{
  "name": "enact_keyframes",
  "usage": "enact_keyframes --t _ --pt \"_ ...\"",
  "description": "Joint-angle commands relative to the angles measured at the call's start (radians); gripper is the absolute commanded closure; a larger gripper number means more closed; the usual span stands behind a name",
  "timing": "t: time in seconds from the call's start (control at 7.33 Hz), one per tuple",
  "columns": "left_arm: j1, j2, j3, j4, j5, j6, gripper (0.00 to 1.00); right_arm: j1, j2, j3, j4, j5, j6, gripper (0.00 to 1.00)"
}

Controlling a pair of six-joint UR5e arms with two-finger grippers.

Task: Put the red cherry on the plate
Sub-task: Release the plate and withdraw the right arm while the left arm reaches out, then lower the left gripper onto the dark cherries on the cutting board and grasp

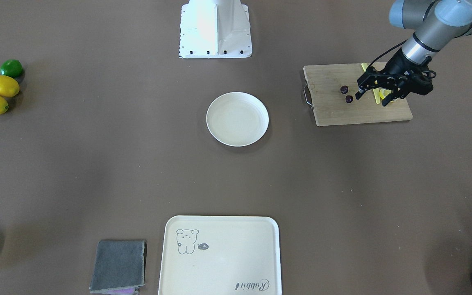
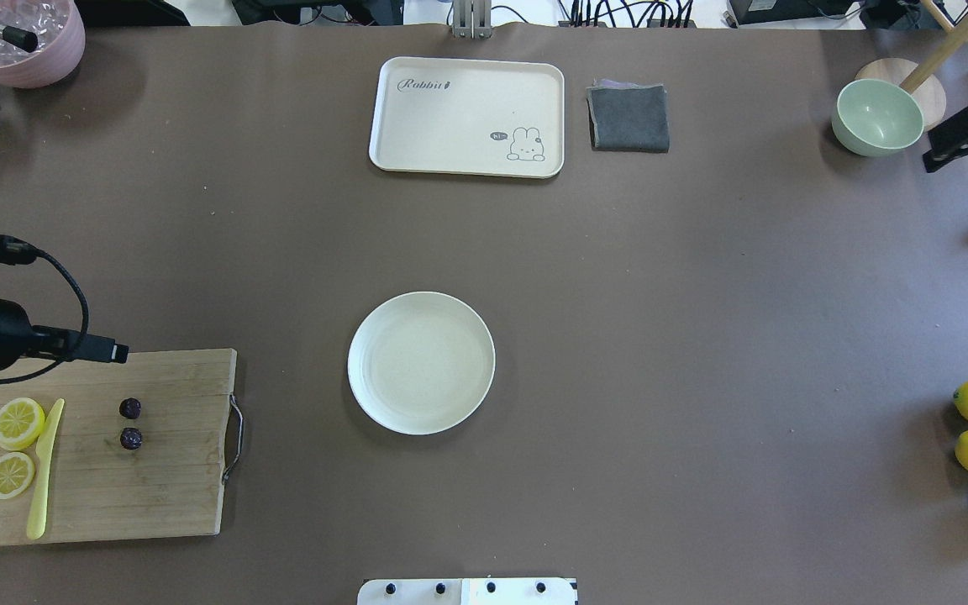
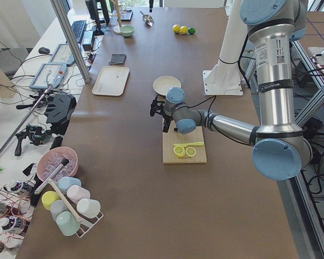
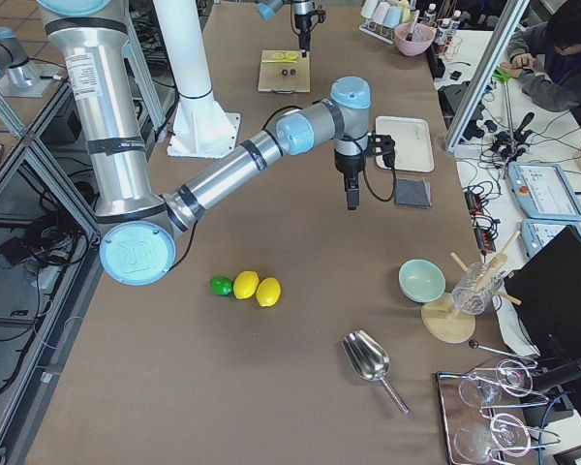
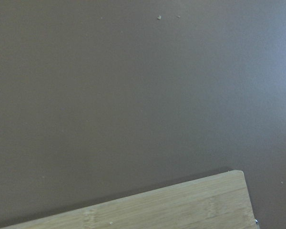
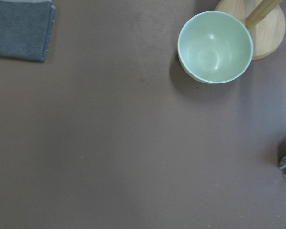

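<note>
Brown table [image 1: 96, 164] carried a wooden cutting board [image 1: 334, 114], over which the left gripper [image 1: 371, 100] hovered, jaws spread and grasping nothing. The plate [image 1: 237, 119] sat well apart from that gripper, beyond the board's handle end. The right gripper [image 4: 351, 201] hung far off; released or clenched, I could not tell. The red cherry [image 1: 349, 98] lay on the board just beside the left gripper's fingertip, on the plate side.

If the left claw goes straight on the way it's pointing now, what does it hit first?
Probably the cutting board. The left claw hangs open above it, pointing down, near the red cherry. Exactly where on the board it would land is unclear.
</note>
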Motion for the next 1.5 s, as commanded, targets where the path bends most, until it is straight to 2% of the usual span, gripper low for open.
enact_keyframes --t 0.0,0.14,0.27,0.41,0.82,0.95,1.23,1.36 --pt "0.122 0.002 0.003 -0.004 0.093 -0.012 0.19 0.118 -0.073 -0.01 -0.064 0.002 -0.281 0.0" --pt "0.155 0.002 0.015 -0.002 0.119 -0.014 0.31 0.135 -0.091 -0.01 -0.063 0.001 -0.313 0.0" --pt "0.164 0.005 0.02 -0.001 0.127 -0.014 0.38 0.138 -0.105 -0.008 -0.057 -0.001 -0.32 0.0" --pt "0.166 0.008 0.024 -0.001 0.127 -0.012 0.42 0.138 -0.108 -0.008 -0.057 0.001 -0.32 0.0" --pt "0.166 0.021 0.023 -0.001 0.127 -0.012 0.44 0.14 -0.114 -0.008 -0.054 0.001 -0.32 0.0" --pt "0.166 0.021 0.025 -0.001 0.127 -0.012 0.58 0.138 -0.114 -0.01 -0.054 -0.001 -0.32 0.0" --pt "0.166 0.019 0.02 -0.001 0.127 -0.012 1.0 0.14 -0.114 -0.008 -0.054 -0.001 -0.32 0.0" --pt "0.161 0.019 0.014 -0.002 0.127 -0.012 1.0 0.14 -0.114 -0.008 -0.054 0.001 -0.32 0.0"
